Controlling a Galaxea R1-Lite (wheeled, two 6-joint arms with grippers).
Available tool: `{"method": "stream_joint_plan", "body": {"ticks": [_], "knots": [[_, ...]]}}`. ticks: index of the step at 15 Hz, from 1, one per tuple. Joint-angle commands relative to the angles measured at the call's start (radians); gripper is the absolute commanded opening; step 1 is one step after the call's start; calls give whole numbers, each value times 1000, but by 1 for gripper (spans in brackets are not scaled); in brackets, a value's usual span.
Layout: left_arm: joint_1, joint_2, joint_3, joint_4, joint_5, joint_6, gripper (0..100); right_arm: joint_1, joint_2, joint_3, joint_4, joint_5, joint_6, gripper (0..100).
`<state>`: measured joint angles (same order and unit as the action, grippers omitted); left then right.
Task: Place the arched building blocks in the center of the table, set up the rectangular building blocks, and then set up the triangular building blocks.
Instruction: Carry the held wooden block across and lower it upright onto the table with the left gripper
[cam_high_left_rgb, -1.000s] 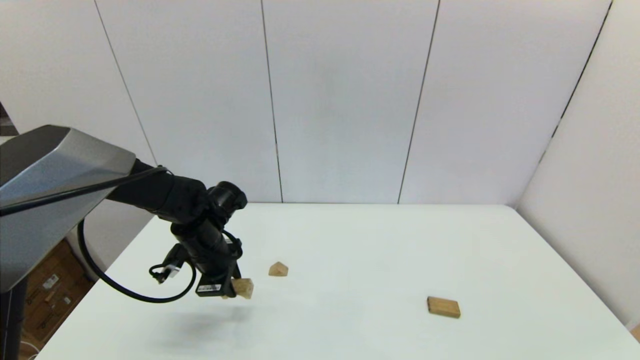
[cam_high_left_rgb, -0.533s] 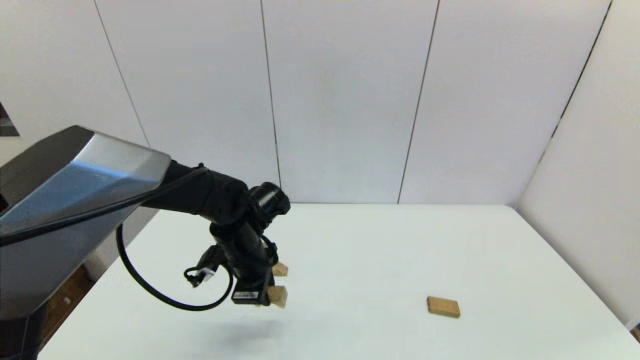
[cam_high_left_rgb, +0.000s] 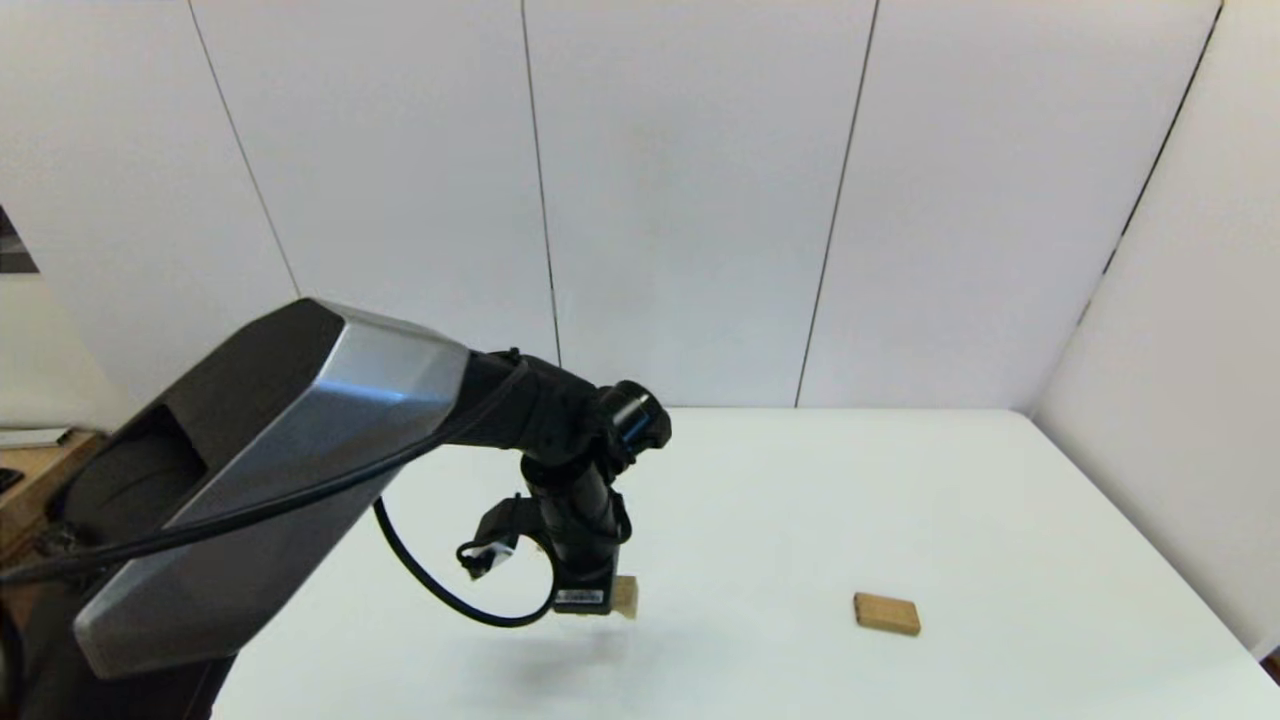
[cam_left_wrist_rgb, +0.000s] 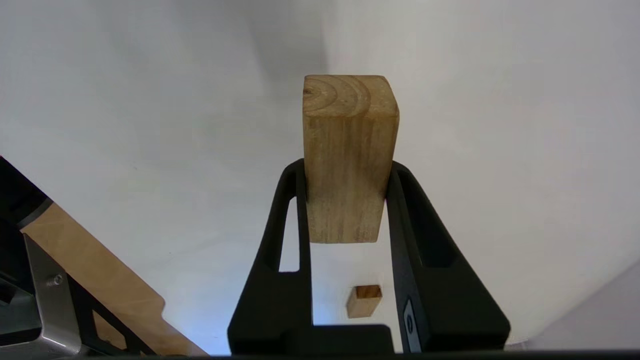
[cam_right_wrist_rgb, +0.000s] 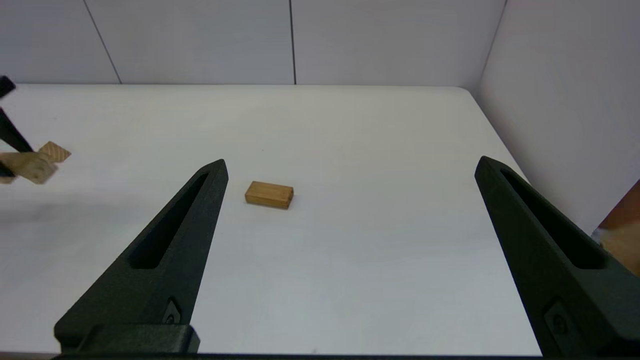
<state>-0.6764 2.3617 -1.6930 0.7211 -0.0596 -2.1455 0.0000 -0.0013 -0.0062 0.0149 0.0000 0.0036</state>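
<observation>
My left gripper (cam_high_left_rgb: 598, 603) hangs above the table (cam_high_left_rgb: 800, 480) left of its middle, shut on the chunky arched block (cam_high_left_rgb: 626, 597). In the left wrist view the fingers (cam_left_wrist_rgb: 291, 200) clamp that block (cam_left_wrist_rgb: 350, 150) on its two sides; its cut-out is hidden. The thin rectangular block (cam_high_left_rgb: 886, 613) lies flat to the right, also seen in the right wrist view (cam_right_wrist_rgb: 269, 194). The small triangular block (cam_right_wrist_rgb: 55, 151) lies just behind the held arched block (cam_right_wrist_rgb: 30, 167); the arm hides it in the head view. My right gripper (cam_right_wrist_rgb: 351, 161) is open and empty near the front edge.
White wall panels close the table's far and right sides. A small wooden block (cam_left_wrist_rgb: 364, 301) shows on the table between the left fingers; which one it is I cannot tell. Brown boxes lie past the table's left edge.
My left arm has carried the arched block to the right, past the triangular block, which it now hides in the head view. The rectangular block has not moved.
</observation>
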Motion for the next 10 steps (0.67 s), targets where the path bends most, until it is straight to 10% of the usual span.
{"method": "stream_joint_plan", "body": {"ticks": [1, 10], "knots": [[-49, 74, -111, 37, 1, -43, 0, 0, 0, 0, 0, 0, -1, 100], [-91, 194, -277, 158, 52, -77, 0, 0, 0, 0, 0, 0, -1, 100]]}}
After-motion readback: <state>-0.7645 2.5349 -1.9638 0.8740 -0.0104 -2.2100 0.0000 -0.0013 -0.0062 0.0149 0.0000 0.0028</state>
